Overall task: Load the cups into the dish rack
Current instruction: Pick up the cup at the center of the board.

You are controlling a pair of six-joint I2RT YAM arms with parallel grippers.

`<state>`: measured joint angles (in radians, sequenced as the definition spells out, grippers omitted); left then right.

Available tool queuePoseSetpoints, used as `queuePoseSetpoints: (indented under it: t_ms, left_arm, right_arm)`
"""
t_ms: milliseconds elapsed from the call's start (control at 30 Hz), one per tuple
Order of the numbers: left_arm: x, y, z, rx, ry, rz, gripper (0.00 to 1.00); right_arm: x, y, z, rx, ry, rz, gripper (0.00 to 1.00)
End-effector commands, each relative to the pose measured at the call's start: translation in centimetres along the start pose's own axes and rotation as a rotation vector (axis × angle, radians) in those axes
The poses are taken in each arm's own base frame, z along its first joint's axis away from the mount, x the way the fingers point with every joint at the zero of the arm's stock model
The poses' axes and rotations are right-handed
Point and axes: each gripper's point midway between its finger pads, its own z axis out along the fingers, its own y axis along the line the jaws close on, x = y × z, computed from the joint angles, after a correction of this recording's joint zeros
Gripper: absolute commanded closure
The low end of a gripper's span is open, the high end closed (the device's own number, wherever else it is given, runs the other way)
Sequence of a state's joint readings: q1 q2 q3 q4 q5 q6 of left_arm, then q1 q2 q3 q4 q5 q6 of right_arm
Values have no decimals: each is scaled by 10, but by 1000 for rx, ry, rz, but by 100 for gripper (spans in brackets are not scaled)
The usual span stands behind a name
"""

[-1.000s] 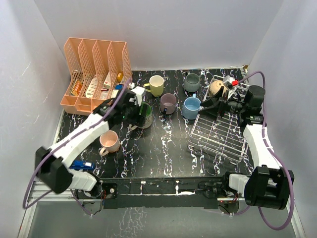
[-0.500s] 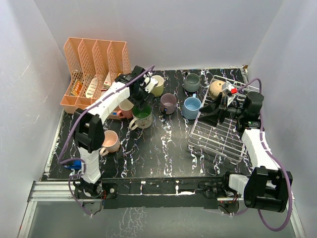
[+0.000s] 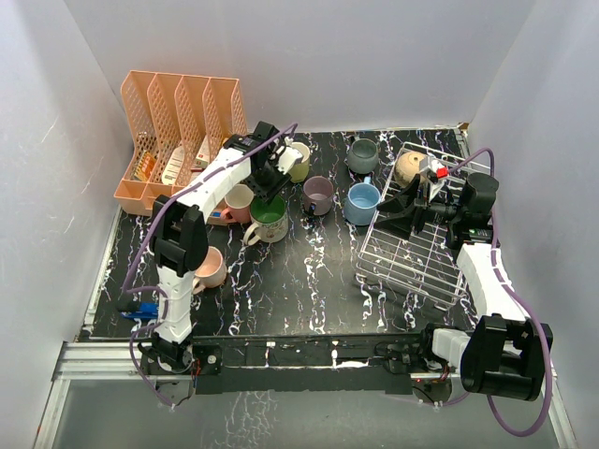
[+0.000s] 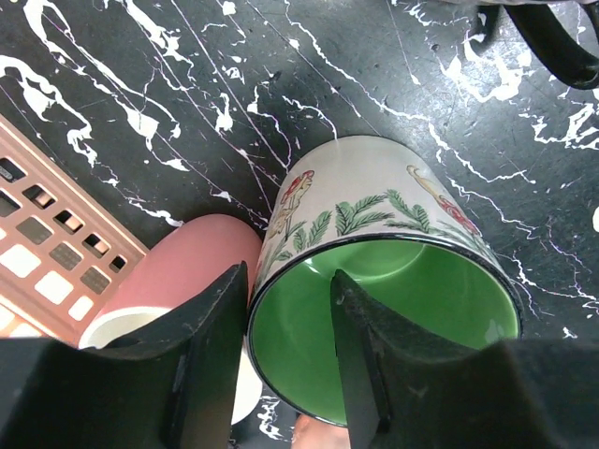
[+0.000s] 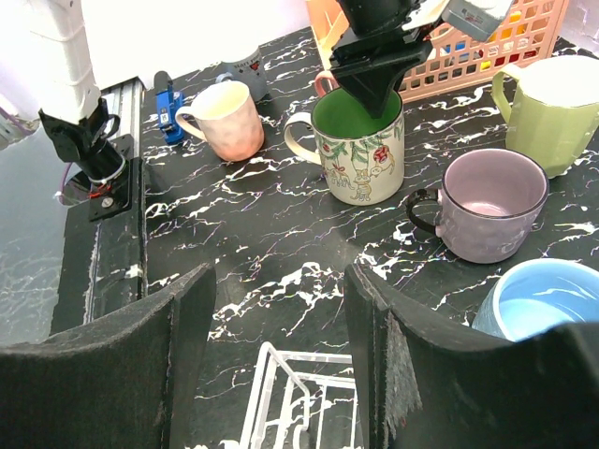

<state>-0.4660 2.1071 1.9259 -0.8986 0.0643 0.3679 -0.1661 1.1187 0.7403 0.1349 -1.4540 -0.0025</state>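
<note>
A cream mug with green inside (image 3: 270, 223) stands left of centre on the black marbled table. My left gripper (image 3: 269, 192) is right above it, open. In the left wrist view my left gripper (image 4: 290, 374) straddles that mug's (image 4: 374, 215) rim, one finger inside and one outside against a pink mug (image 4: 178, 271). My right gripper (image 3: 401, 211) is open and empty over the left edge of the wire dish rack (image 3: 412, 253). A tan mug (image 3: 409, 168) lies in the rack's far end. Yellow-green (image 3: 297, 161), grey (image 3: 363, 154), mauve (image 3: 318, 195), light blue (image 3: 361, 203) and a second pink mug (image 3: 206, 268) stand on the table.
The peach slotted organizer (image 3: 182, 136) stands at the back left. A small blue object (image 3: 140, 311) lies at the near left edge. White walls close in three sides. The right wrist view shows the rack's corner (image 5: 281, 393) below my right gripper (image 5: 281, 374).
My left arm has stretched out toward the back and its gripper has settled over the cream-and-green mug. My right gripper has barely moved from the rack's left edge.
</note>
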Motion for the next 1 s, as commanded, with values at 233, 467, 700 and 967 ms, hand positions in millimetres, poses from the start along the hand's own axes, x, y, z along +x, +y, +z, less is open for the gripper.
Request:
queuePoseSetpoints:
  t_ms: [233,467,700,967]
  left_arm:
    - [-3,-15,1,95,-22,-41,72]
    - [4,-22,14,129,13,-77,77]
    - [4,-26,18,142,5,-117,74]
    - [5,-34,10,159,-27,-153,100]
  right_arm:
    - [-9,1,-1,10,-7,-78,41]
    - [-9,1,-2,7,-7,-76,41]
    - [-9,1,-2,5,-7,-78,41]
    - [-7,2,-1,-4,-6,-68,40]
